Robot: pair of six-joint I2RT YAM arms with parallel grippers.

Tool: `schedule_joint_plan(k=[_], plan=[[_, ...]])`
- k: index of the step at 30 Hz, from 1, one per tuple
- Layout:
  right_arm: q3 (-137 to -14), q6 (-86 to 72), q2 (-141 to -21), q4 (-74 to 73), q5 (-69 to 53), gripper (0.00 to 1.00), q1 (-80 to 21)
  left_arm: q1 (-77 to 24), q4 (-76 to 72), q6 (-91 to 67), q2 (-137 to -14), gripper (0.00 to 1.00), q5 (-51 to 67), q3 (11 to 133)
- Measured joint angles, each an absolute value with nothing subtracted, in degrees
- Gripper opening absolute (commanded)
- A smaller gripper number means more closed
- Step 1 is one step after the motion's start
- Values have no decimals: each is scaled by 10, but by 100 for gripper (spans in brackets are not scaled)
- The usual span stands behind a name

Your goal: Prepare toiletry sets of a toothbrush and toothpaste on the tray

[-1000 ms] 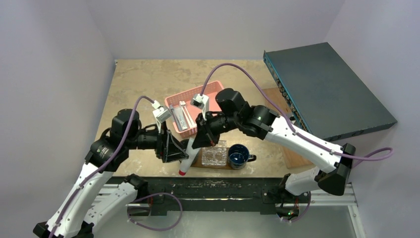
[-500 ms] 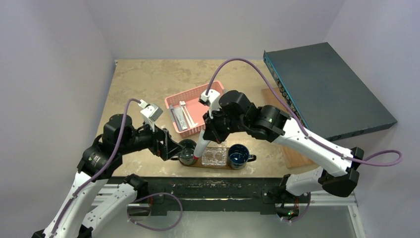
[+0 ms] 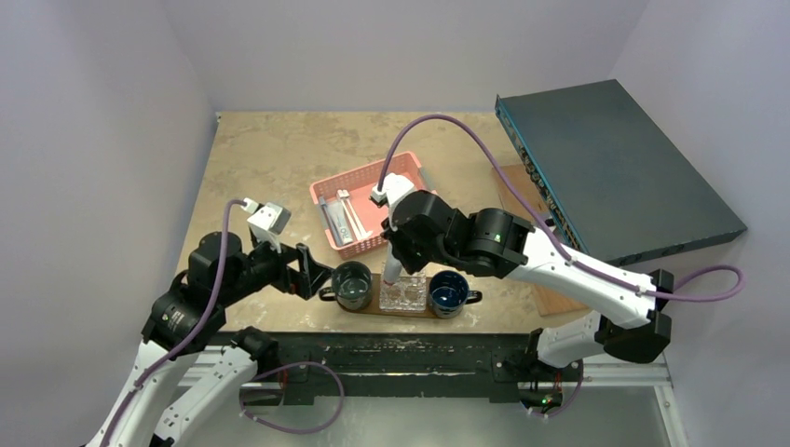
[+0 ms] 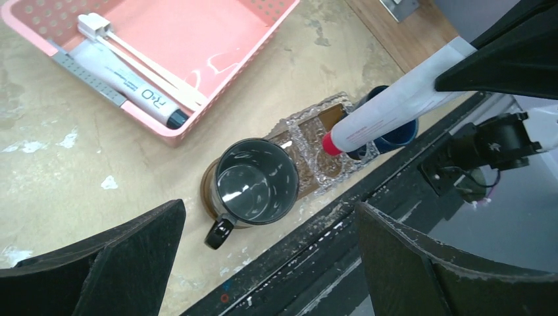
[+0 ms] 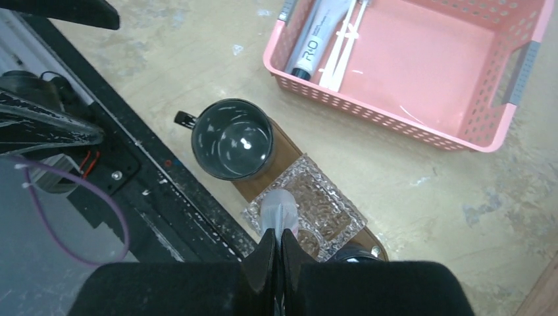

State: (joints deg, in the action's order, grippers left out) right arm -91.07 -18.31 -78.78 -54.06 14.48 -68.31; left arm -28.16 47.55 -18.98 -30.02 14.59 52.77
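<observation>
Top view: left claw (image 3: 321, 272) noted spread wide and empty, just beside the dark mug (image 3: 352, 285) on the tray (image 3: 375, 305); right claw (image 3: 395, 264) clamped on a red-capped tube (image 3: 392, 276), held cap-down over the glass dish (image 3: 406, 293)
Left wrist view: toothbrushes (image 4: 151, 66) and a second tube (image 4: 135, 89) seen lying in the pink basket (image 4: 217, 39)
Right wrist view: fingers pressed together on the tube's tail, tray beneath

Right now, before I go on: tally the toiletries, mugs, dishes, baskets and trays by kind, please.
Toothpaste tubes: 2, basket tube, held tube in right gripper
Toothbrushes: 2
Mugs: 2, dark mug, blue mug
Glass dish: 1
Pink basket: 1
Tray: 1
Total: 9
</observation>
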Motion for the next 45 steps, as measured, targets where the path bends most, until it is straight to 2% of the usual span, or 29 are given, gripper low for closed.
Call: schedule_joint_plan(k=[17, 45], plan=[[-911, -215, -818, -548, 229, 0, -686, -282, 476, -193, -261, 100, 102, 498], [-839, -232, -830, -500, 236, 0, -686, -282, 477, -194, -258, 100, 103, 497]])
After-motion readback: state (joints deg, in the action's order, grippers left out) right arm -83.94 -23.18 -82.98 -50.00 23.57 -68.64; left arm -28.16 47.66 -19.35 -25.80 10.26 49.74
